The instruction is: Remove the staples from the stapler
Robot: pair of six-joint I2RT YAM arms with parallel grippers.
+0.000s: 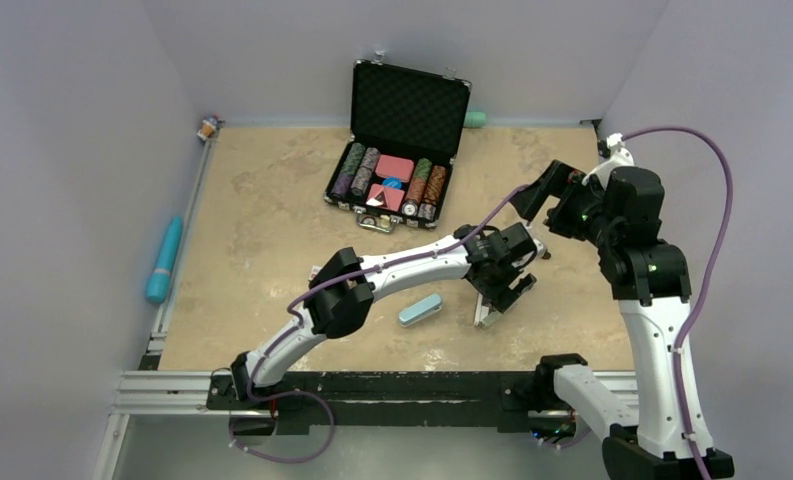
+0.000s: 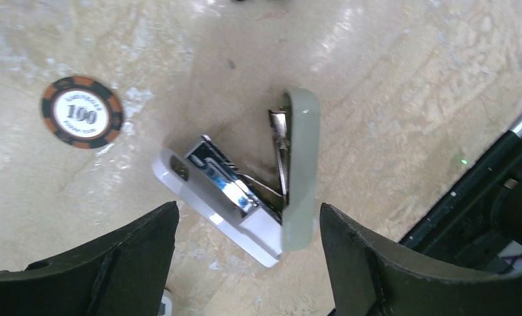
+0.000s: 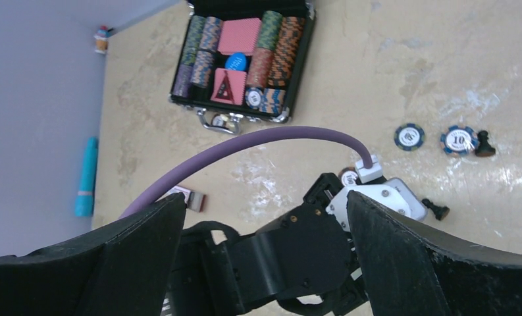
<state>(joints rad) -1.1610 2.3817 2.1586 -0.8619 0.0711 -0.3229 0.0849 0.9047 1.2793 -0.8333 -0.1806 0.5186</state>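
1. The left pincer [image 2: 249, 205] is spread wide and hangs right over the stapler [image 2: 245, 197]. One finger sits on each side, there's a gap on both, and it isn't touching or holding anything.
2. The stapler lies on the bench [image 1: 262, 220], right of centre and near the front edge. It's hinged open in a V, with the white base on one side and the grey-green top on the other. The shiny metal channel [image 2: 222, 178] faces up.
3. As for the staples, I honestly can't tell whether a strip is sitting in that channel. It's too glary.
4. The right pincer [image 3: 264, 196] is also wide open with nothing in it. It's held up above the bench, further back than the left arm and looking down on it.
5. Close by, a brown-and-black 100 chip [image 2: 81, 111] lies just beside the stapler. Two blue chips [image 3: 409, 137] and a couple of small black pieces [image 3: 485, 145] are further off. A pale teal oblong thing [image 1: 420, 310] lies just left of the stapler.
6. At the back of the bench there's an open black poker case [image 1: 397, 150] with chip stacks and red card decks in it.
7. The bench top is a beige stone pattern, with plain pale walls [image 1: 72, 150] on three sides. A teal tube [image 1: 164, 260] lies off the left edge.
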